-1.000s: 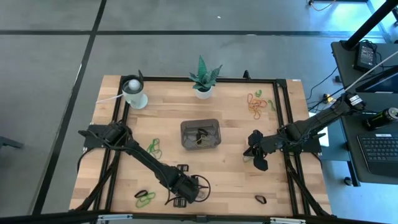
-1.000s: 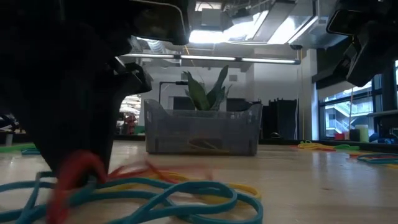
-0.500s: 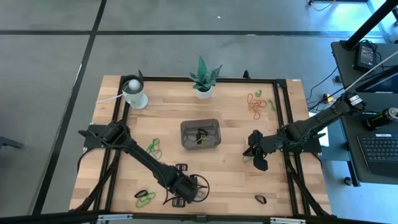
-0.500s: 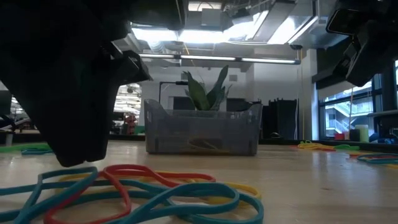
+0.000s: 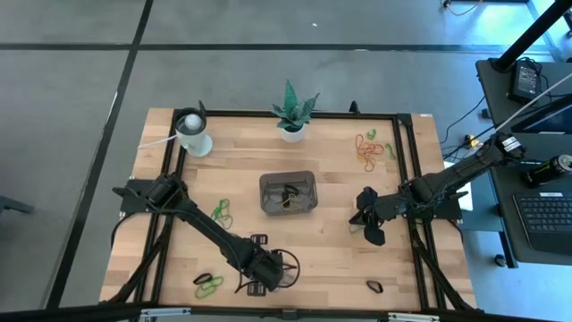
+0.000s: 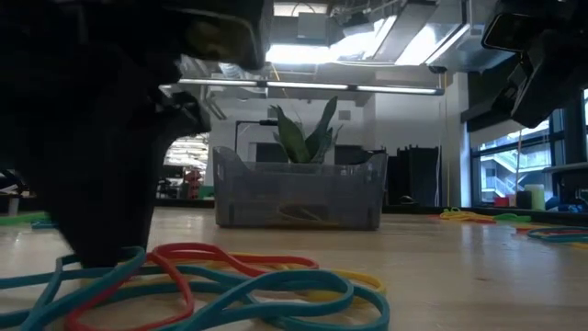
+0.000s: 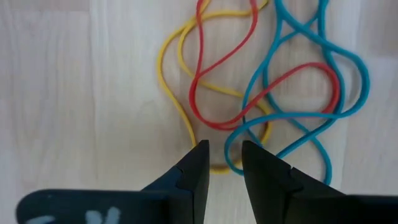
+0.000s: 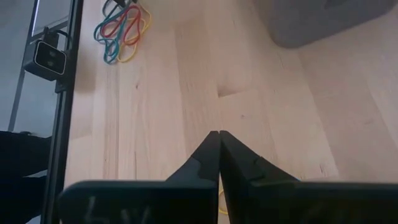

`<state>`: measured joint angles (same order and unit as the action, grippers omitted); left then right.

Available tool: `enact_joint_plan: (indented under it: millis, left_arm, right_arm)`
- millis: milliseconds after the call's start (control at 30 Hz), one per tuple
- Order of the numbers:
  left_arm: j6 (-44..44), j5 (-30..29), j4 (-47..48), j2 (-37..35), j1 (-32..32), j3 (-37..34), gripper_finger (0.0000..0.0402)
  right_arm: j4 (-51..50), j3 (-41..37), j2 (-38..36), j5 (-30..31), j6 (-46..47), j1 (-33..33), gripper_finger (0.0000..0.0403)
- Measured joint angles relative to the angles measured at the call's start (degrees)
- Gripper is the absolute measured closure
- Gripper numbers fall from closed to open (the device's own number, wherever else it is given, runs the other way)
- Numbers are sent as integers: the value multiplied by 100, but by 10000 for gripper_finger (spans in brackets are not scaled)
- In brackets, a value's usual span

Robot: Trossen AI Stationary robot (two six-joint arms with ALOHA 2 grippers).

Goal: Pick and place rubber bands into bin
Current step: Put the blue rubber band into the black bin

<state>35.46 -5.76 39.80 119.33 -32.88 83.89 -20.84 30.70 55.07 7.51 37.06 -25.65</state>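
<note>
Now, my left claw [image 7: 221,163]: parted a little, empty, over the counter [image 5: 340,259].
Tangled rubber bands [image 7: 261,81]: directly ahead, yellow strand between my tips.
Right claw [image 8: 219,155]: closed, empty, farther.

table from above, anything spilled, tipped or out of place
Nothing stands out. The bin, white cup and potted plant stand upright, and the rubber bands lie in loose clusters on the wood, as expected for this sorting job.
</note>
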Motion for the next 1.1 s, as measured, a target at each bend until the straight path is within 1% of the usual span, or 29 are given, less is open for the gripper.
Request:
enact_joint_plan:
  millis: [100, 167, 233, 367, 567, 700, 867, 1100]
  left_arm:
    - [133, 81, -172, -11, 0, -109, 317]
    - [131, 95, -177, -11, 2, -110, 327]
    - [131, 84, -193, -11, 2, -113, 344]
    - [131, 105, -235, -15, 2, -117, 392]
    - [131, 220, -216, -52, -2, 6, 399]
    - [157, 271, -209, -327, -3, 45, 399]
    - [243, -58, -39, -896, -9, 49, 399]
    - [235, -856, 16, -1734, -17, 51, 399]
  right_arm:
    - [-1, 0, 0, 0, -2, 0, 395]
    - [-1, 0, 0, 0, -2, 0, 395]
    - [0, 0, 0, -2, -4, 0, 395]
    - [-2, 0, 0, 0, -4, 0, 395]
    - [-2, 0, 0, 0, -7, 0, 395]
    - [-2, 0, 0, -1, -7, 2, 395]
    - [-2, 0, 0, -1, -8, 2, 395]
    - [3, 0, 0, 0, -4, 2, 395]
